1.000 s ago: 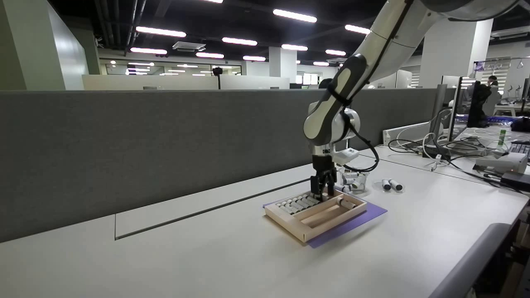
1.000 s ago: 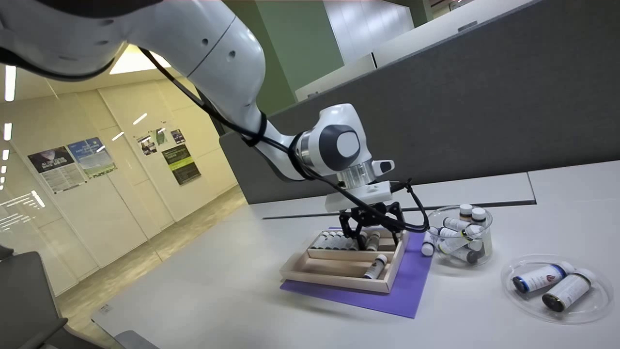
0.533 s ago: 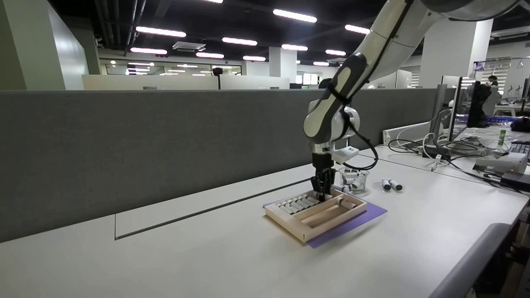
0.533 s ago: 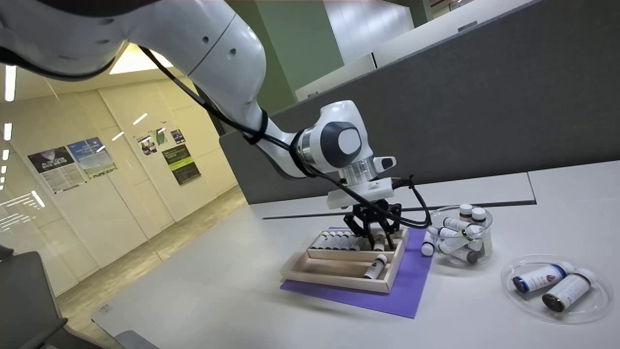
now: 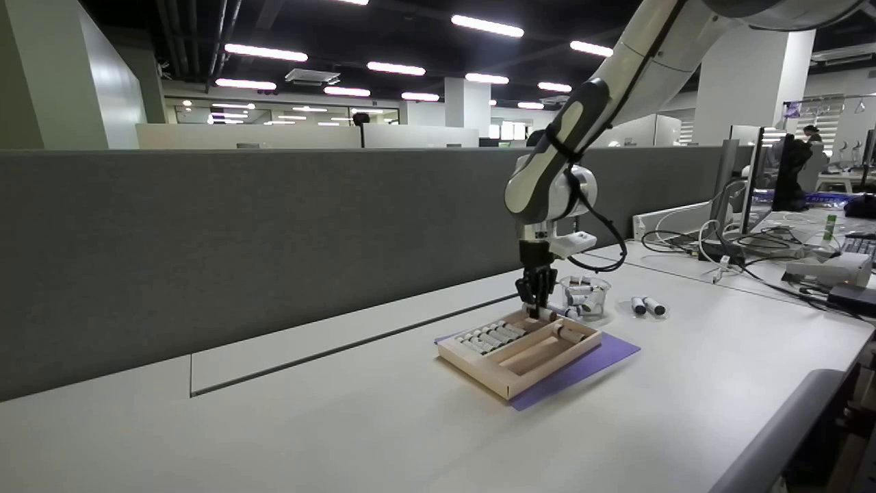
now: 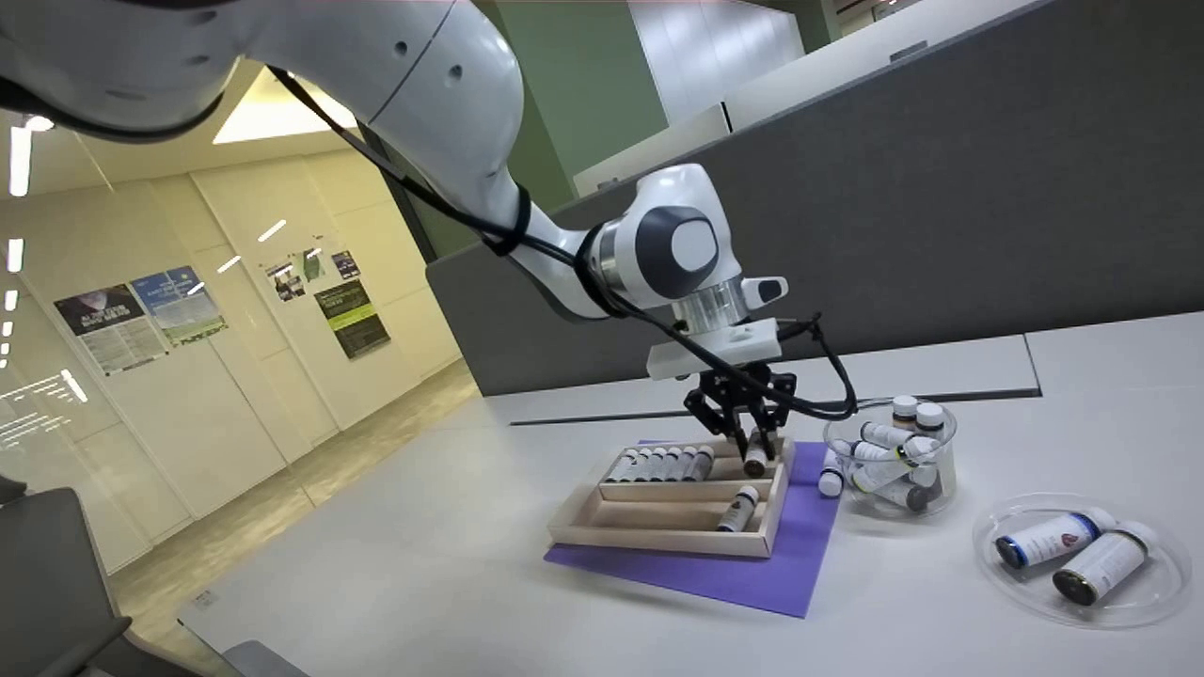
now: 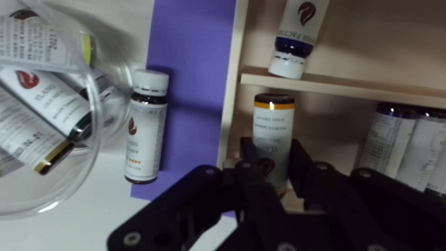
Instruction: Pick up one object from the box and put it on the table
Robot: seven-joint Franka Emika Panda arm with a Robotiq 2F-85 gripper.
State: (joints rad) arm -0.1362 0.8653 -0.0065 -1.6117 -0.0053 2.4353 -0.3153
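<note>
The box (image 6: 658, 543), a shallow tan wooden tray split by a divider, rests on the table (image 5: 274, 431). My gripper (image 7: 271, 148) is shut on a white-labelled bottle (image 7: 273, 122) with an orange band and a dark end, one finger on each side. In both exterior views the gripper (image 6: 755, 447) is over the right end of the box's back compartment, and the held bottle (image 5: 547, 315) sits raised there; whether it still touches the box I cannot tell. Several bottles (image 6: 658, 465) stay lined up in that compartment's left part. Another bottle (image 6: 739, 509) leans in the front compartment.
A purple mat (image 6: 800, 555) lies under the box. Close to its right side are a loose bottle (image 7: 145, 139) and a clear cup (image 6: 945, 470) full of bottles. Farther right, a clear dish (image 6: 1166, 592) holds two bottles. A grey partition (image 5: 274, 253) runs behind.
The gripper has closed on the bottle and risen, moving toward the box's right end with the bottle lifting along. The box has turned or shifted slightly on the mat.
</note>
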